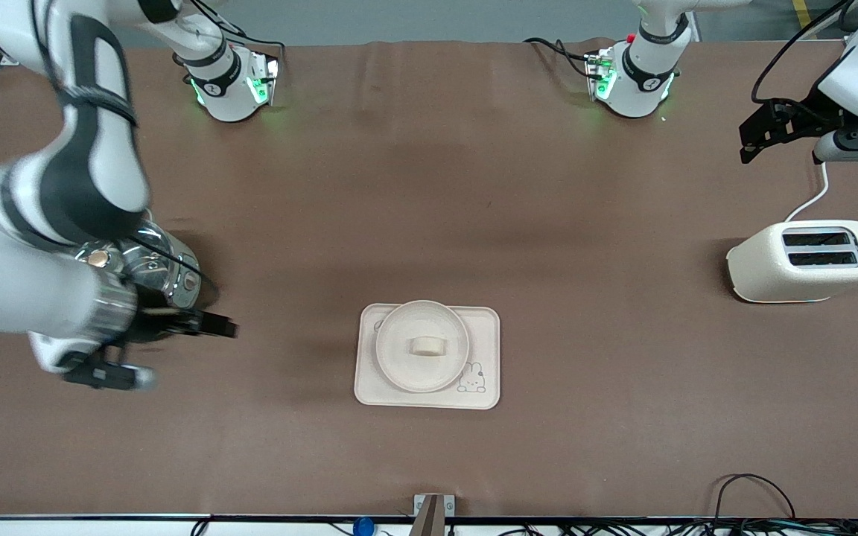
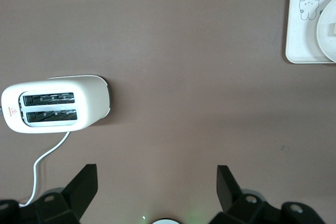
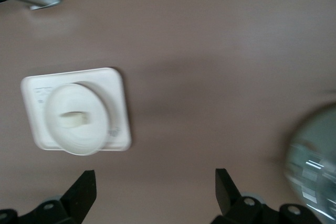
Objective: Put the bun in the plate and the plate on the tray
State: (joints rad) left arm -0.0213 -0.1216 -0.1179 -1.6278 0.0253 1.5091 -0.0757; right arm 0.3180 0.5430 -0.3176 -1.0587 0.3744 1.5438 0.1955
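Observation:
The small pale bun [image 1: 427, 346] lies in the middle of the round cream plate [image 1: 399, 327]. The plate sits on the cream rectangular tray [image 1: 485, 327] with the bunny drawing, in the middle of the table. My right gripper [image 1: 191, 353] is open and empty, over the table toward the right arm's end, apart from the tray. Its wrist view shows the bun [image 3: 73, 119], plate [image 3: 89, 98] and tray [image 3: 118, 85]. My left gripper [image 1: 748, 138] is open and empty, up over the table's left-arm end. Its wrist view [image 2: 156, 182] shows the tray [image 2: 299, 40] and part of the plate [image 2: 324, 43].
A cream two-slot toaster [image 1: 805, 260] with a white cord stands toward the left arm's end; it also shows in the left wrist view [image 2: 55, 103]. A shiny metal vessel [image 1: 164, 268] sits under the right arm, partly hidden, and shows blurred in the right wrist view [image 3: 315, 166].

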